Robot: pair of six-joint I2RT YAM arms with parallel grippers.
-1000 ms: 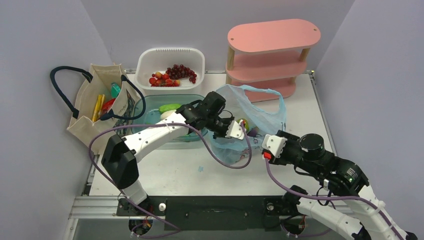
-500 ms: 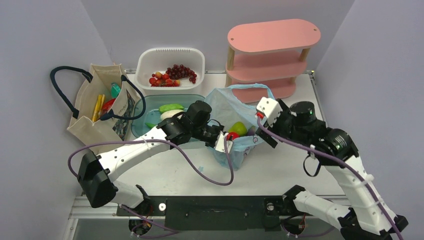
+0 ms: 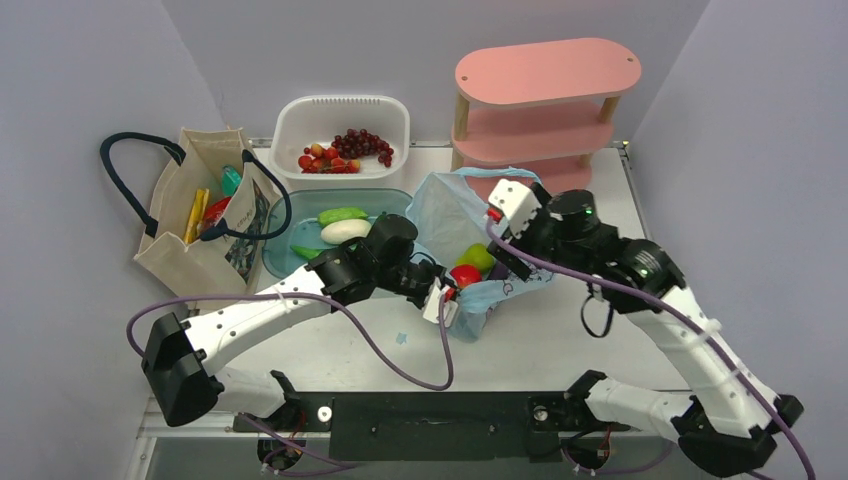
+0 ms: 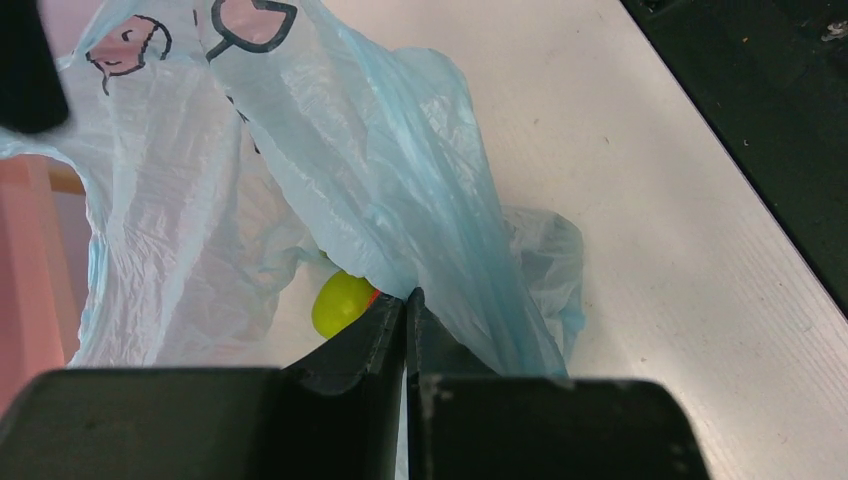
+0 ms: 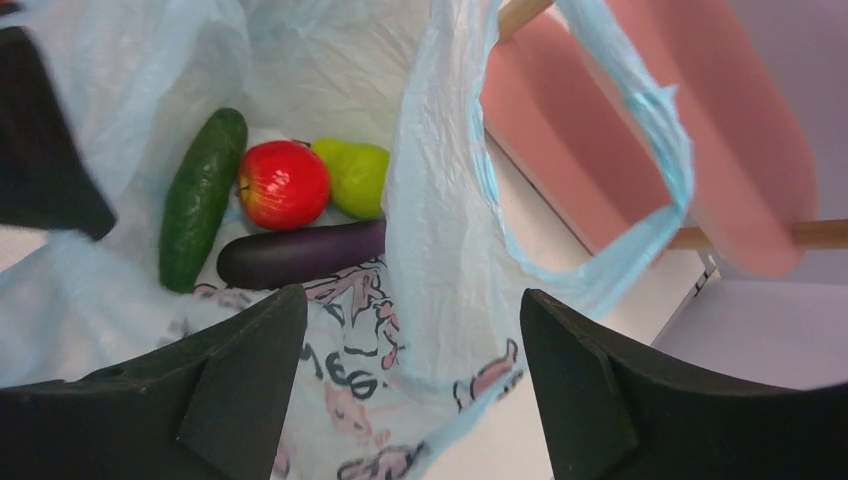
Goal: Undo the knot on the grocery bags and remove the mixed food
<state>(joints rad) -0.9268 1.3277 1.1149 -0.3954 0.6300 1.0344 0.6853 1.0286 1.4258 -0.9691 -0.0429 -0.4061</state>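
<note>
The light blue grocery bag (image 3: 440,215) lies open in the middle of the table, and no knot shows. My left gripper (image 4: 407,297) is shut on the bag's near rim (image 3: 447,300). My right gripper (image 5: 410,300) hangs open over the bag's right side (image 3: 505,262), with a loose wall of plastic between its fingers. Inside lie a red fruit (image 5: 283,184), a green pear (image 5: 358,175), a purple eggplant (image 5: 300,254) and a cucumber (image 5: 200,200). The beige canvas tote (image 3: 195,255) at the left holds snack packets (image 3: 205,210).
A white slotted basket (image 3: 340,105) with grapes (image 3: 362,143) stands at the back. A teal tub (image 3: 278,262) sits between the tote and the blue bag. A pink shelf (image 3: 545,70) stands right behind the bag, with one bag handle loop (image 5: 640,200) against it.
My right gripper opened and swung from the near right up over the bag's right side. The left gripper shut on the near rim and drew it toward me, widening the mouth.
</note>
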